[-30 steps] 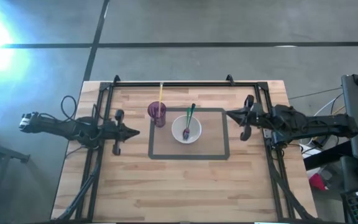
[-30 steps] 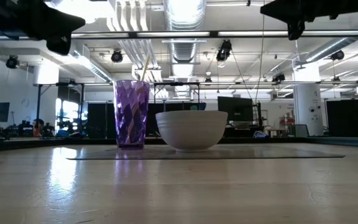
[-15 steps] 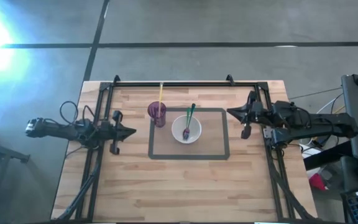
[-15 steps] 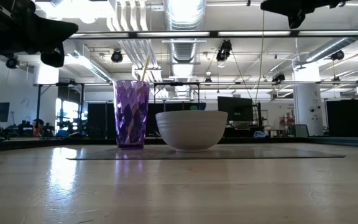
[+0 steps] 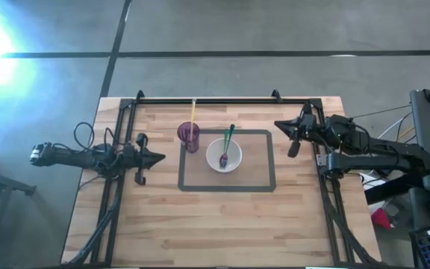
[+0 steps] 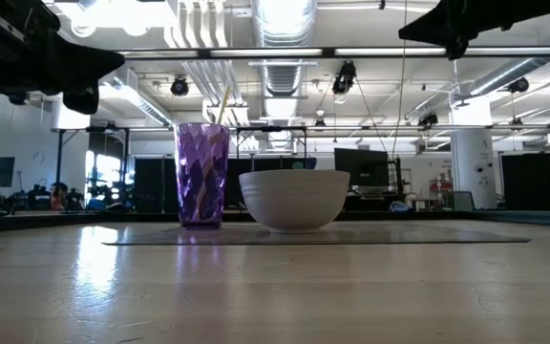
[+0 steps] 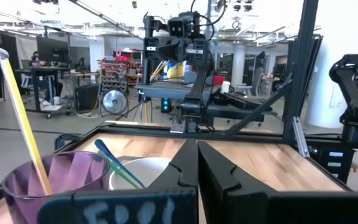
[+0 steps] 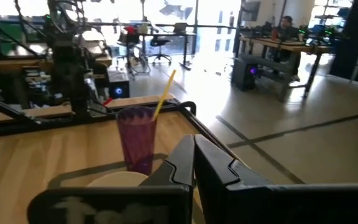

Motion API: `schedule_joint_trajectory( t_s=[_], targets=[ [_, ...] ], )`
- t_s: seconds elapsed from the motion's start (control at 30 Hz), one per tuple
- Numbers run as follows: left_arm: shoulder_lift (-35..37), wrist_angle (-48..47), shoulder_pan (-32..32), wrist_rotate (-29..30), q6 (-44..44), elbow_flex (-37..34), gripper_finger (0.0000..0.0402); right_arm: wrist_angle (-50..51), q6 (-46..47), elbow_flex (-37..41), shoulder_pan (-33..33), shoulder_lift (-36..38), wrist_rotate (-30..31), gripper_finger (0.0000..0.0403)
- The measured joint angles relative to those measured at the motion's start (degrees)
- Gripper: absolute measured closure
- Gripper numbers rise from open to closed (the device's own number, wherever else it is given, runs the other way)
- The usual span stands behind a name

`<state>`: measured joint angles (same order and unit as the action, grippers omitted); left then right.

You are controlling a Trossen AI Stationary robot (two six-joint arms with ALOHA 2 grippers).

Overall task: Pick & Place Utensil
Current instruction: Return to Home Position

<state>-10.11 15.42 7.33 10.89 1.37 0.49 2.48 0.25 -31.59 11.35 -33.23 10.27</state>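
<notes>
The slim blue fork (image 5: 227, 143) lies tilted in the round white bowl (image 5: 213, 151), its head down inside and its handle leaning out over the far rim. The bowl sits near the middle of the brown rectangular placemat (image 5: 260, 163) with a dark border, and the faceted purple plastic glass (image 5: 189, 137) stands just beside the bowl at the mat's far left corner, a thin yellow straw (image 5: 193, 112) slanting out of it toward the table's back edge. In the low view the glass (image 6: 202, 174) and the bowl (image 6: 294, 199) stand side by side. The mat lies on a light wooden slatted table (image 5: 200, 224) framed by black rails. The left gripper (image 5: 163, 158) hangs left of the mat, pointing at it, its fingers (image 7: 219, 171) pressed together and empty. The right gripper (image 5: 277, 124) hangs off the mat's far right corner, also pointing inward, its fingers (image 8: 213, 165) likewise pressed together on nothing.
</notes>
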Motion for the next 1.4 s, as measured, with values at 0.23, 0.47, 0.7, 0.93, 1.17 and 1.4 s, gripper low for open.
schedule_joint_trajectory(
  t_s=[0.23,0.47,0.7,0.93,1.17,1.4],
  targets=[
    [0.0,0.0,0.0,0.8,0.4,0.1,0.0401,-1.0,-0.2,3.1,1.2,2.1,-4.3,0.0394],
    [0.0,0.0,0.0,0.8,0.7,0.1,0.0401,-6.0,2.6,11.1,1.2,5.7,-4.3,0.0394],
    [0.0,0.0,0.0,0.7,0.8,0.1,0.0401,-14.9,4.1,20.1,1.2,10.0,-4.3,0.0394],
    [0.0,0.0,0.0,0.8,0.8,0.1,0.0401,-16.9,4.5,26.5,1.2,14.0,-4.3,0.0394],
    [-0.1,-0.1,0.0,0.8,0.8,0.1,0.0401,-17.9,5.5,30.2,1.2,19.1,-4.3,0.0394],
    [-0.1,-0.1,0.0,0.8,0.8,0.1,0.0401,-17.8,6.9,31.0,1.2,23.0,-5.6,0.0394]
  ],
)
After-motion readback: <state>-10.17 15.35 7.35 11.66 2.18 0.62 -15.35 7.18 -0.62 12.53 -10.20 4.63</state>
